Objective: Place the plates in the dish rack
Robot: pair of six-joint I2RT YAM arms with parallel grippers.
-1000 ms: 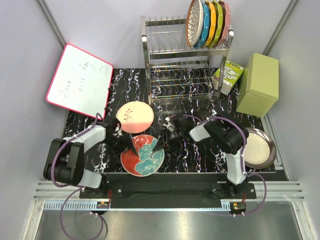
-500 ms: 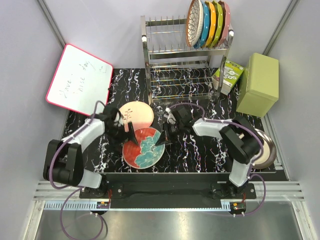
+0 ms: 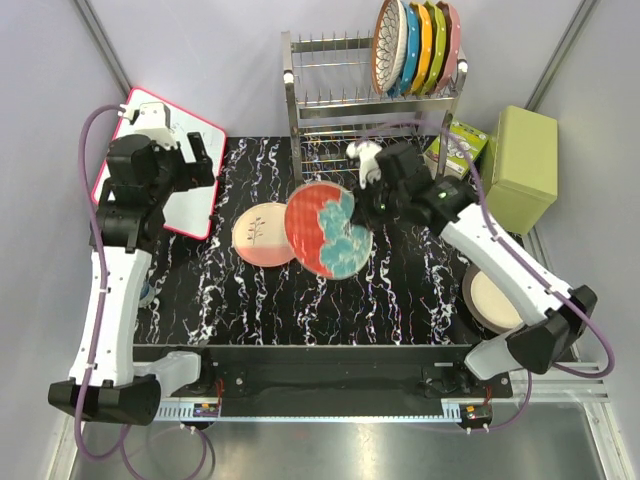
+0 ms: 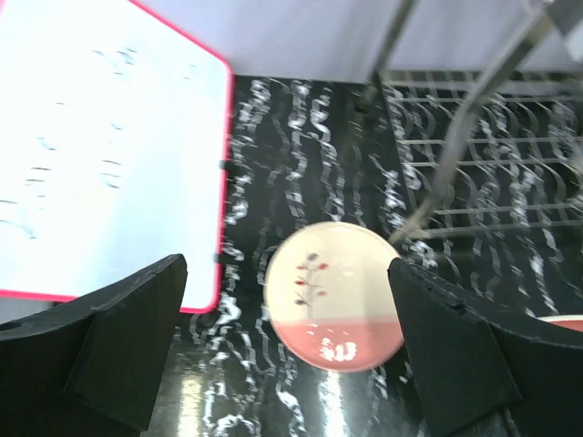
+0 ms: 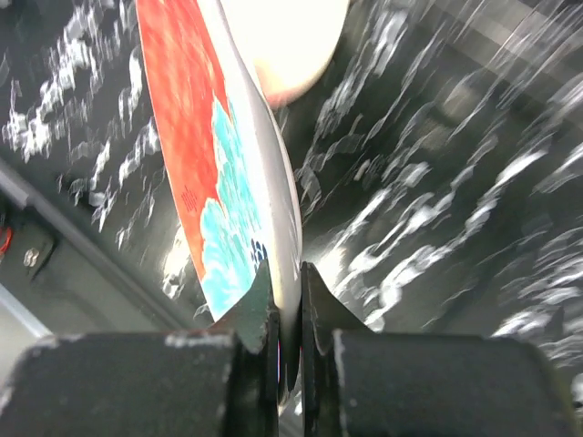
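Whiteboard (image 4: 100, 155) writing blurred, dish rack (image 4: 492, 206) cut off at top, cream plate (image 3: 492, 305) partly hidden

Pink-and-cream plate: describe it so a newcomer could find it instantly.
Start at the steel dish rack at the back. On the mat before its left post lies the pink-and-cream plate; unlike the tilted red plate beside it, it bears one sprig.

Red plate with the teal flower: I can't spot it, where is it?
Top view, centre: the red plate hangs in the right pincer, before the dish rack, right of the pink-and-cream plate.
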